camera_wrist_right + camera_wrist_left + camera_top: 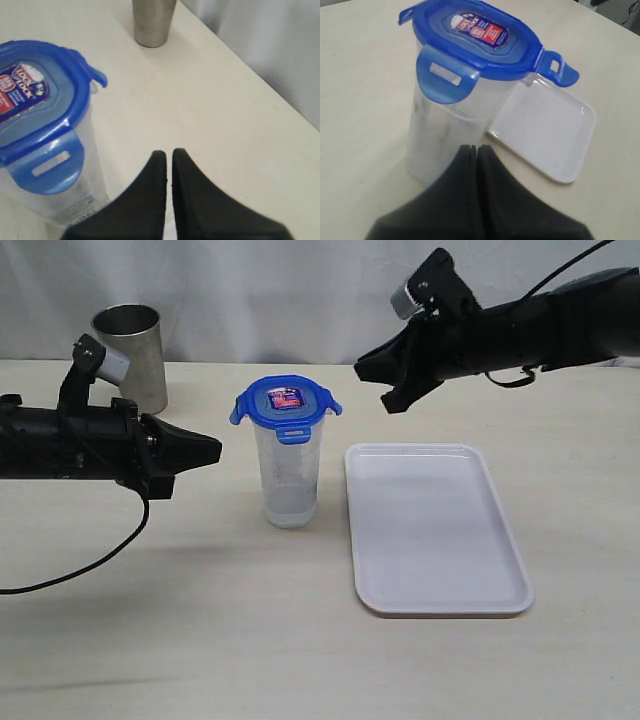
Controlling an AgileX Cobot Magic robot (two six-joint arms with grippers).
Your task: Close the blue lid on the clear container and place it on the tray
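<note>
The clear container (289, 477) stands upright on the table, left of the tray (434, 527). The blue lid (286, 405) rests on its mouth with the snap flaps sticking outward. My left gripper (214, 450) is shut and empty, a short way left of the container at mid-height. My right gripper (385, 388) is shut and empty, hovering up and to the right of the lid, above the tray's far edge. The left wrist view has the lid (475, 42), container (445, 130) and tray (547, 132) beyond the shut gripper (476, 148). In the right wrist view the lid (35, 105) and container (75, 200) lie beside the shut gripper (169, 152).
A shiny steel cup (132, 355) stands at the back left of the table, behind my left arm; the right wrist view shows it as steel cup (152, 22). A white curtain hangs behind the table.
</note>
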